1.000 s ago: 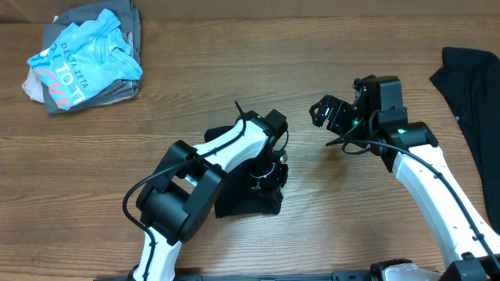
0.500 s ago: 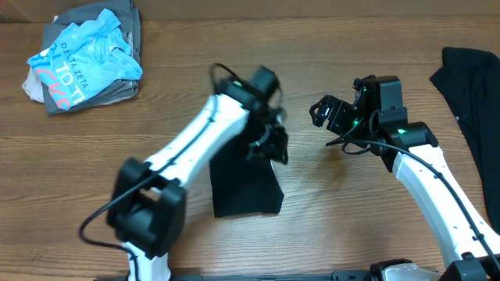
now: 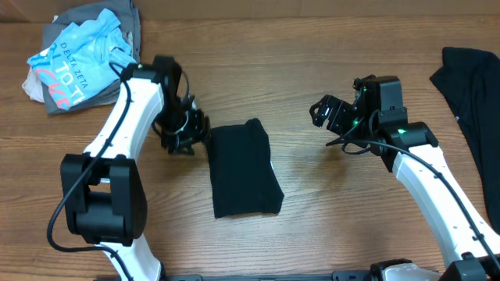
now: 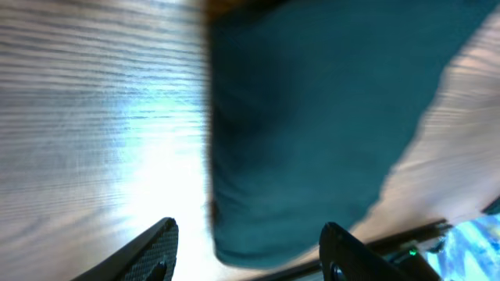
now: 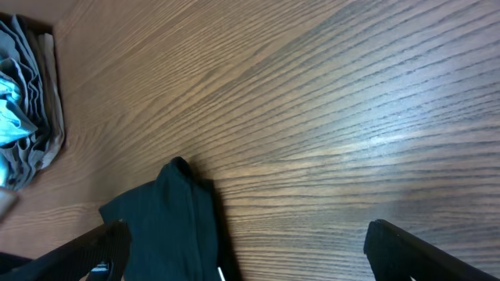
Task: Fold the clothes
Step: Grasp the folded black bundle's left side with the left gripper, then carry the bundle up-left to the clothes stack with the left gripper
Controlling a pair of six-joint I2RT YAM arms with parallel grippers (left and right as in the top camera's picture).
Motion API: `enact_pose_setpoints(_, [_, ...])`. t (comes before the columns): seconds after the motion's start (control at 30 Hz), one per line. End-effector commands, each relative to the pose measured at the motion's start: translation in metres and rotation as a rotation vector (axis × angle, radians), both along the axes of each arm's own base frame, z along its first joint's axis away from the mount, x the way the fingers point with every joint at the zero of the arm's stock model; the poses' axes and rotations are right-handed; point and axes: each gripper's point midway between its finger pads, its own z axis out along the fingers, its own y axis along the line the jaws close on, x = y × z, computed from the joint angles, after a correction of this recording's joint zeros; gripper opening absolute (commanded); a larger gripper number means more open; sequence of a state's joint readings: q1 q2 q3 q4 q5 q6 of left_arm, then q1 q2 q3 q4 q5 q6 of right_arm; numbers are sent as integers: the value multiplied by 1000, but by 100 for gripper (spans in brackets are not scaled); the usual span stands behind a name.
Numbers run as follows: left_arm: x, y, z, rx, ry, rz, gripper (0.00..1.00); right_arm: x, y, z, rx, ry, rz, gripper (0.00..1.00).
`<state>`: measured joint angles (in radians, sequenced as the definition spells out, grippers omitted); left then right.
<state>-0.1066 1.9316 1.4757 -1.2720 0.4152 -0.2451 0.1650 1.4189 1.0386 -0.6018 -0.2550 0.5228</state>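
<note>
The left pincer (image 3: 186,134) (partly open, holding nothing) hangs just beside the folded black cloth T-shirt (image 3: 244,168) and could knock it messy.

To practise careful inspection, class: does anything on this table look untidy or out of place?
Yes. The blue shirt in the top-left corner lies crumpled on a grey garment. The folded black shirt mid-table sits slightly askew.
</note>
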Motion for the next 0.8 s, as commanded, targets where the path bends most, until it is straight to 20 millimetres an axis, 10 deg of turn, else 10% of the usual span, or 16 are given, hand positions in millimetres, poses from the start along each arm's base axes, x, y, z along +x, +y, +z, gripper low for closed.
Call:
enact_pose_setpoints(0.0, [-18,-9,-25,-86,7,-45,61,2,-1,2,-5,-12,0,100])
enact_pose_setpoints(0.4, [-26,-30,-89,-249,-161,-70,89,2,-1,2,-5,-13,0,100])
enact_pose_setpoints(0.77, [-34,-42,-97,-326,-178,-47,75,2,-1,2,-4,-13,0,100])
